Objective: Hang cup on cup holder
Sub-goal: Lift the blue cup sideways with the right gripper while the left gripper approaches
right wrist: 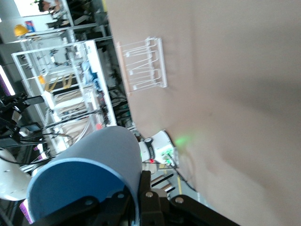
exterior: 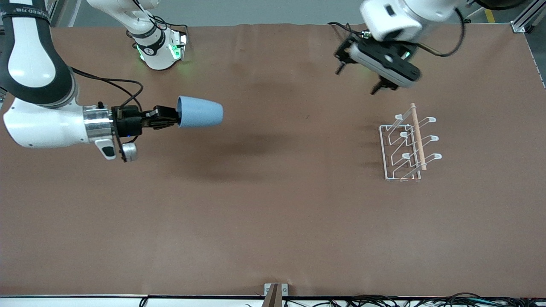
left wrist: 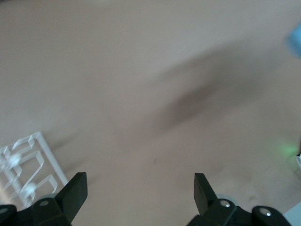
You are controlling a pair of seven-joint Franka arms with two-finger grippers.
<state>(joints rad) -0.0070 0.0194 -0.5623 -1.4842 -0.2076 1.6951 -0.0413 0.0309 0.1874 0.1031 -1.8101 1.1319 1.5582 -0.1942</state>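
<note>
The light-blue cup point(exterior: 199, 111) lies on its side in the air, held by its rim in my right gripper point(exterior: 174, 117), which is shut on the rim wall with one finger inside and one outside. It is over the table toward the right arm's end. The right wrist view shows the cup point(right wrist: 89, 165) close up, clamped between the fingers point(right wrist: 151, 188). The white wire cup holder point(exterior: 407, 143) with its wooden dowel stands toward the left arm's end; it also shows in the right wrist view point(right wrist: 142, 64) and the left wrist view point(left wrist: 23, 165). My left gripper point(exterior: 362, 79) is open and empty, up over the table beside the holder.
The brown table cover point(exterior: 273, 213) spreads under everything. The right arm's base point(exterior: 160, 47) stands at the table's back edge. A small bracket point(exterior: 275, 292) sits at the table's front edge.
</note>
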